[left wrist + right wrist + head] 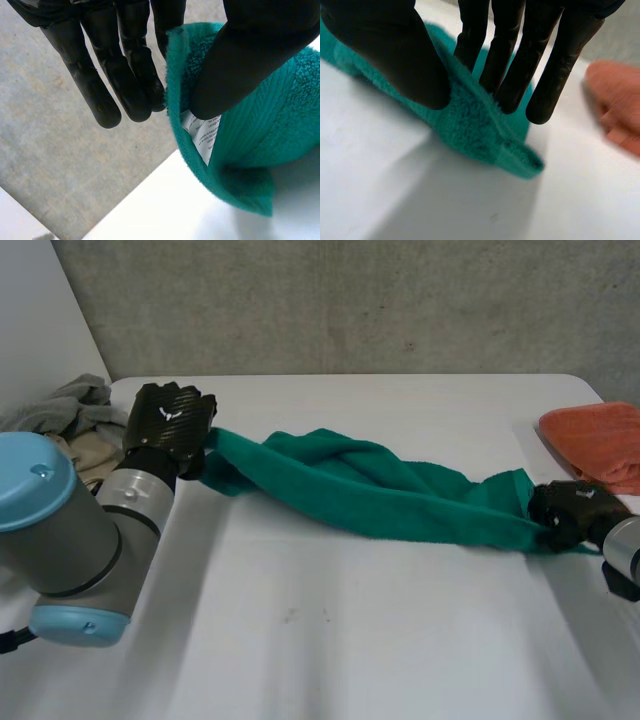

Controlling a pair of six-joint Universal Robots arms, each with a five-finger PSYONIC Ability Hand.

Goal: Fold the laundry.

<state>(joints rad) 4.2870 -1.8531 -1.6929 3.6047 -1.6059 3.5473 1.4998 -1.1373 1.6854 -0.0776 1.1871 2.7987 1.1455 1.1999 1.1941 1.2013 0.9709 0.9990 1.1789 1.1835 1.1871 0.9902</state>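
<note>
A long green terry towel [380, 495] lies stretched and twisted like a rope across the white table [350, 640], held at both ends. The left hand [170, 425] has one end at the far left. In its wrist view the thumb [250, 55] presses the towel's hem against one finger just above a white care label [202, 135], while the other fingers [115, 85] hang straight and free beside the cloth. The right hand [572, 510] holds the opposite end near the table's right side. Its thumb [395, 55] and straight fingers [510, 65] pinch the towel just short of its corner, which pokes out past the fingertips.

A heap of grey and beige laundry [70, 415] waits behind the left arm, and an orange cloth [600, 440] lies apart at the right edge.

The step in hand appears to be spreading: the towel is drawn out lengthwise but not flat, with a twist visible along its middle. No fold seems to be started. The next move probably calls for both pinches to hold while the cloth is shaken or drawn apart to undo the twist, then laid flat. A slack grip on the left hem could let it slip.
</note>
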